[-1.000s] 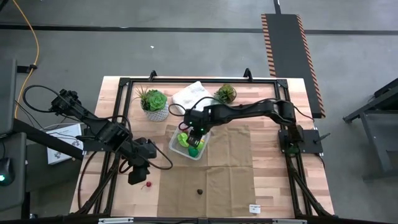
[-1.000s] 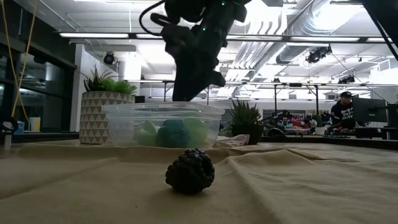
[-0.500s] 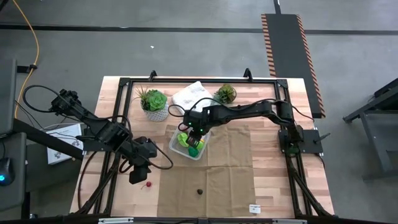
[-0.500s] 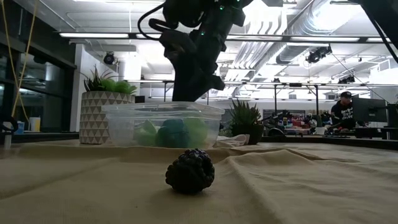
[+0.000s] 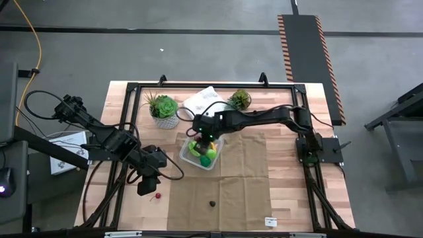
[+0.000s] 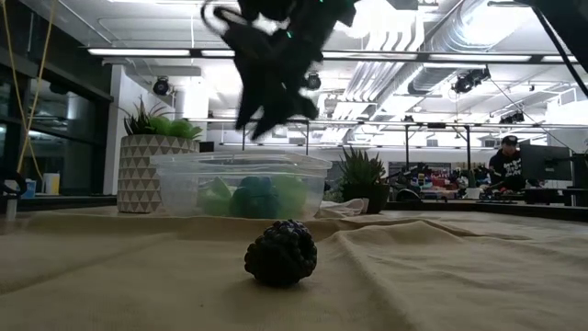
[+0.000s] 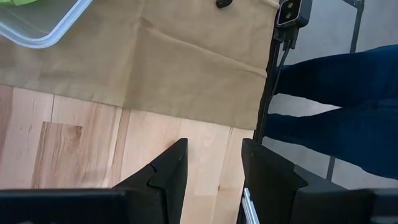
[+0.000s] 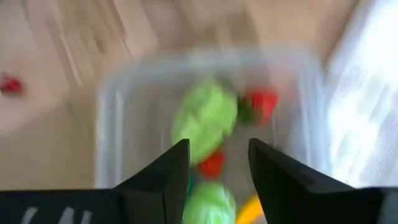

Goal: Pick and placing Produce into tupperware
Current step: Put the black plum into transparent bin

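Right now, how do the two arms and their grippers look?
Both arms are dark, jointed, with black cables looping along them. The right gripper has two dark, flat, angular fingers; a small green light shows near its wrist. The left gripper has fingers of the same shape.

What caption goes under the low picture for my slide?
A dark bumpy toy berry waits on the tan cloth while the right gripper hangs above the clear tupperware.

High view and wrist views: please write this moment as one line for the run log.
right end effector: open, empty, above tupperware | left end effector: open, idle over table | outside: dark brown piece, red piece
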